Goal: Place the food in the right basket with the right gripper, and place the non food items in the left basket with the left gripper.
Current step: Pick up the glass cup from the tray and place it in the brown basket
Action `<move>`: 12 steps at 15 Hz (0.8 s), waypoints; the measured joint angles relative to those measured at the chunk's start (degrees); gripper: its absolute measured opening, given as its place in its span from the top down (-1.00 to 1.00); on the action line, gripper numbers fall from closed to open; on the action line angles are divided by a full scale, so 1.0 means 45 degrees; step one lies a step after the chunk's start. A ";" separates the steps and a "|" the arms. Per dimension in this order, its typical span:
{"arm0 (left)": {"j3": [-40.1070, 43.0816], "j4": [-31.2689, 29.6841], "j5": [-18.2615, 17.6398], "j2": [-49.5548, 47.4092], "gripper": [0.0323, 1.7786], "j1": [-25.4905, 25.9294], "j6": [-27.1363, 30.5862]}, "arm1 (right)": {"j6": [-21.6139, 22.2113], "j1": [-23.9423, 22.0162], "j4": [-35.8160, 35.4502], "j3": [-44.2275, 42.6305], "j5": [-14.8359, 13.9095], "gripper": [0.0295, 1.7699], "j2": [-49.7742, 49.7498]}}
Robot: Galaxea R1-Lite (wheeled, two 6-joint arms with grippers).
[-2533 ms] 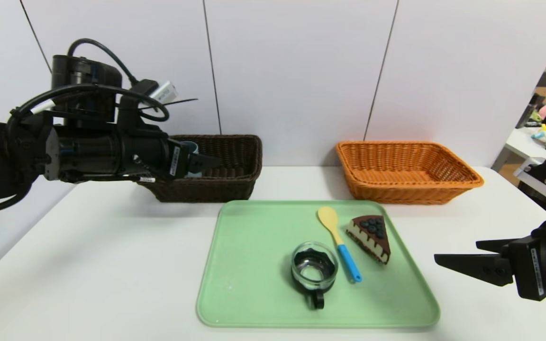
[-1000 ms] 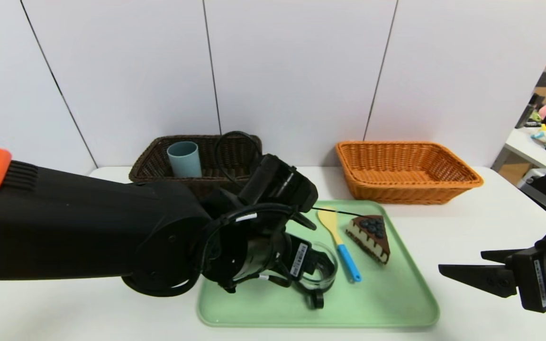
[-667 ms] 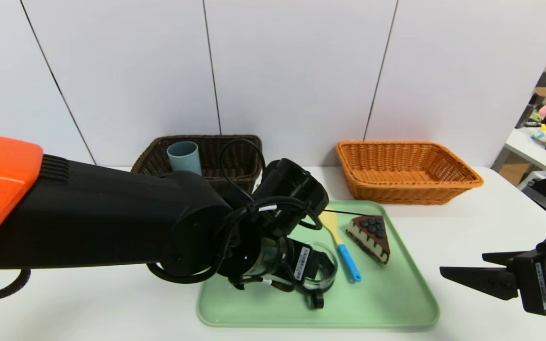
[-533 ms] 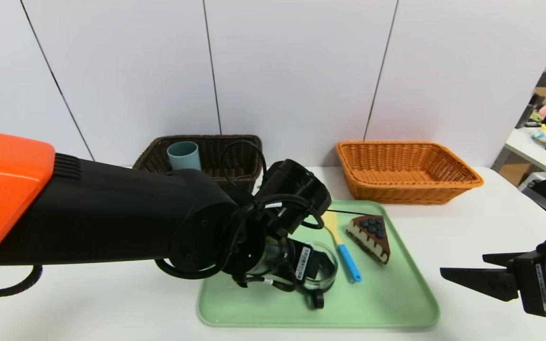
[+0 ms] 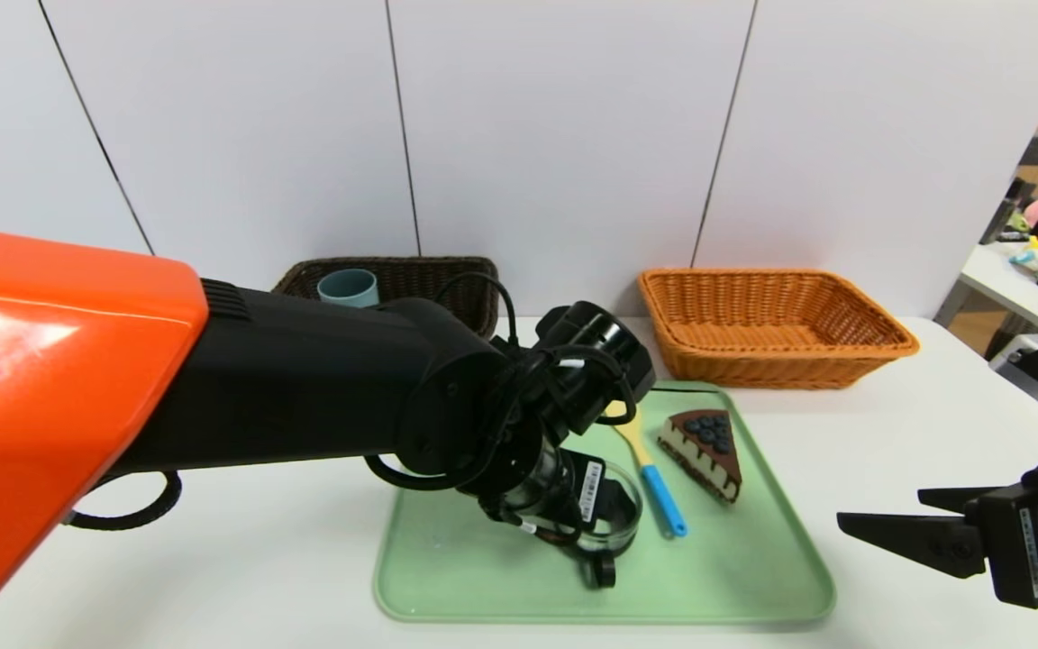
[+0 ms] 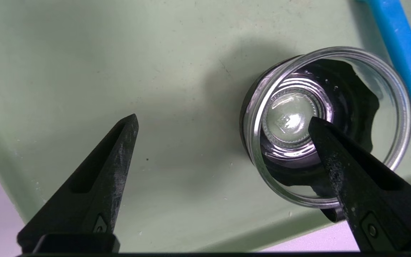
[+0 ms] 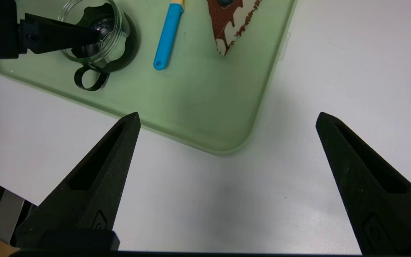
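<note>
My left pincer [image 6: 223,121] gapes wide, straddling the round glass cup's [image 6: 328,125] left rim on the smooth green tray [image 6: 84,53].

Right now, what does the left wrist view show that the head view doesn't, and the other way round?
Only the left wrist view: the left gripper open, one of its fingers inside the glass cup, the other outside over the bare tray.

Only the head view: brown basket holding a blue cup, orange basket, cake slice, and the right gripper open over the table, right of the tray.

Both: glass cup, green tray, the spatula with its blue handle.
</note>
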 joint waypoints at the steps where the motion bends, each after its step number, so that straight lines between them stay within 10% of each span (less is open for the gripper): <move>1: -0.0038 0.0014 0.0000 0.0108 -0.90 -0.0005 -0.0098 | 0.0000 0.0000 -0.0106 0.0070 0.0011 -0.92 -0.0005; 7: -0.0081 0.0100 -0.0005 0.0439 -0.86 0.0057 -0.0295 | -0.0024 0.0000 -0.0154 0.0098 0.0016 -0.92 -0.0005; 12: -0.0228 0.0192 -0.0043 0.0385 -0.01 0.0062 -0.0363 | -0.0019 0.0000 -0.0165 0.0089 0.0030 -0.92 -0.0005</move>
